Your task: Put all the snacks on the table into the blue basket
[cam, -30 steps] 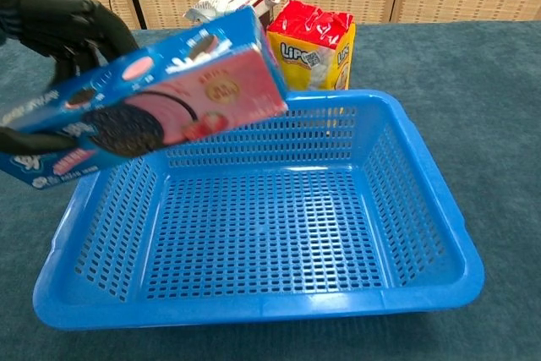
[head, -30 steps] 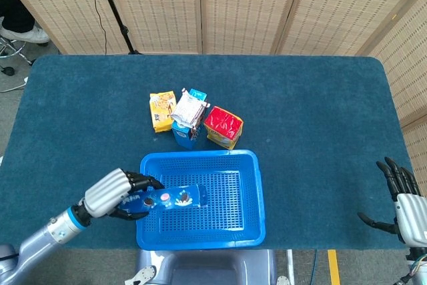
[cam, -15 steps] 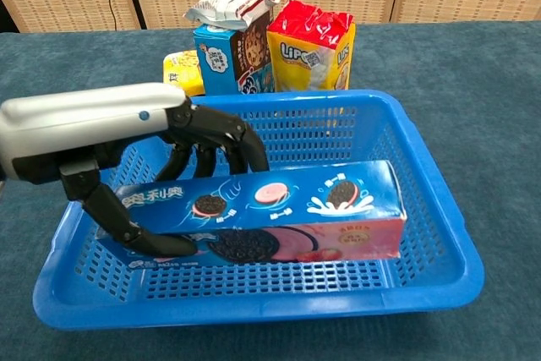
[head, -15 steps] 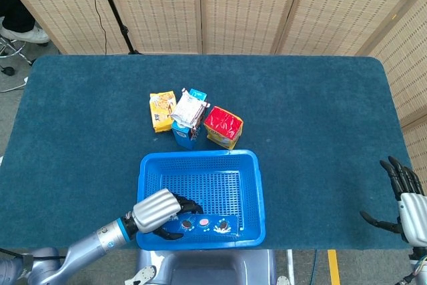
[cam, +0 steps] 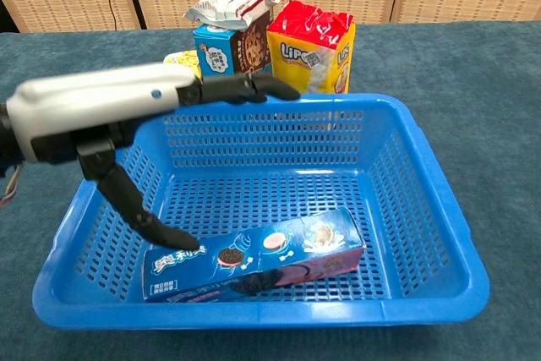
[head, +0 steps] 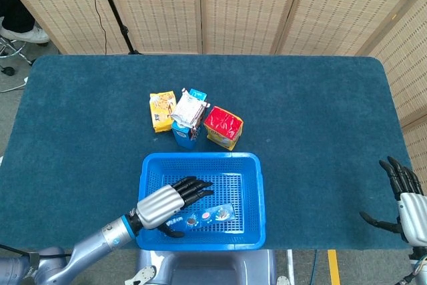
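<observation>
Left hand [cam: 110,120]: fingers spread, holding nothing, extended over the blue basket [cam: 423,175]; thumb tip at or just above the left end of the cookie box [cam: 254,255], contact unclear. Cookie box: lies flat on the basket floor, along its near wall. Beyond the basket's far rim, on the table [head: 320,118]: red bag [cam: 313,44], blue carton [cam: 221,61] with a white wrapper [cam: 224,2] on top, yellow packet [head: 161,110]. Right hand [head: 403,201]: fingers apart, empty, well right of the basket.

1 blue basket [head: 259,191]; 1 cookie box [cam: 254,255] inside; 4 snack pkgs [head: 193,119] on table.
</observation>
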You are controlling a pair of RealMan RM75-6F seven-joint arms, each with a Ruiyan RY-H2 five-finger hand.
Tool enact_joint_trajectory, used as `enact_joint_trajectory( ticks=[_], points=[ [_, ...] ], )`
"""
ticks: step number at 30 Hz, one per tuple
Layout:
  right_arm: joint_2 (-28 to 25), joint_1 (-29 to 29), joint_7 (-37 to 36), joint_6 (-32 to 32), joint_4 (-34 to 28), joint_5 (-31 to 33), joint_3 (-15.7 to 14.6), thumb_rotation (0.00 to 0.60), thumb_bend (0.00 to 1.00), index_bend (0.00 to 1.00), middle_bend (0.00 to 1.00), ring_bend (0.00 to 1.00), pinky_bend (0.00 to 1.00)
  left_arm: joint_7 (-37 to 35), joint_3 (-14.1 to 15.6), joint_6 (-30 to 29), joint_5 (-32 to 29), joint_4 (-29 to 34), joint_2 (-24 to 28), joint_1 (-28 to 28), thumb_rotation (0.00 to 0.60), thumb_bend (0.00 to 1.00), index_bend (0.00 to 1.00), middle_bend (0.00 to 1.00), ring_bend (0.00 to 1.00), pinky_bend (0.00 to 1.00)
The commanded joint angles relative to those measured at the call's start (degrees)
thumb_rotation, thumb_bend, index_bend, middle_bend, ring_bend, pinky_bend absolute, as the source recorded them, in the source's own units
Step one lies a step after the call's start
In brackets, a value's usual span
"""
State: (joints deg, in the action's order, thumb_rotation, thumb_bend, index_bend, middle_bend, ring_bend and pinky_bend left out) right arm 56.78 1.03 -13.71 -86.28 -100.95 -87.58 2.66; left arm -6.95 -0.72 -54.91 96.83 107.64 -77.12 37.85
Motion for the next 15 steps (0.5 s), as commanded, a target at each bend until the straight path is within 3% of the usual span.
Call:
enact_joint_trajectory(
  ticks=[1,6,7,11,15],
  points=[
    [0.0,0.0,0.1,0.0,0.0,-0.1,-0.1,0.600,0.00,0.00,0.00,0.00,0.00,-4.0,-0.5,-4.6,2.5,-1.5,1.7,-0.8,0.600,0.00,0.00,0.00,0.00,0.03],
    [0.2,0.1,0.8,0.3,-0.2,-0.2,-0.3,0.600,0.00,0.00,0.00,0.00,0.00,-7.6,-2.5,-11.3,3.1,-4.4,3.4,-2.0,0.600,0.00,0.00,0.00,0.00,0.03],
    [0.3,0.2,1.1,0.6,-0.3,-0.2,-0.4,0.600,0.00,0.00,0.00,0.00,0.00,-7.3,-4.7,-13.1,1.4,-6.3,4.6,-2.4,0.600,0.00,0.00,0.00,0.00,0.02],
    [0.4,0.5,1.8,1.1,-0.4,-0.1,-0.4,0.600,0.00,0.00,0.00,0.00,0.00,-6.8,-6.9,-12.3,-2.1,-7.8,6.2,-1.6,0.600,0.00,0.00,0.00,0.00,0.02],
    [0.6,1.0,2.6,2.2,-0.7,0.3,-0.4,0.600,0.00,0.00,0.00,0.00,0.00,-3.3,-11.7,-9.8,-11.2,-8.4,5.5,0.1,0.600,0.00,0.00,0.00,0.00,0.02]
  ],
)
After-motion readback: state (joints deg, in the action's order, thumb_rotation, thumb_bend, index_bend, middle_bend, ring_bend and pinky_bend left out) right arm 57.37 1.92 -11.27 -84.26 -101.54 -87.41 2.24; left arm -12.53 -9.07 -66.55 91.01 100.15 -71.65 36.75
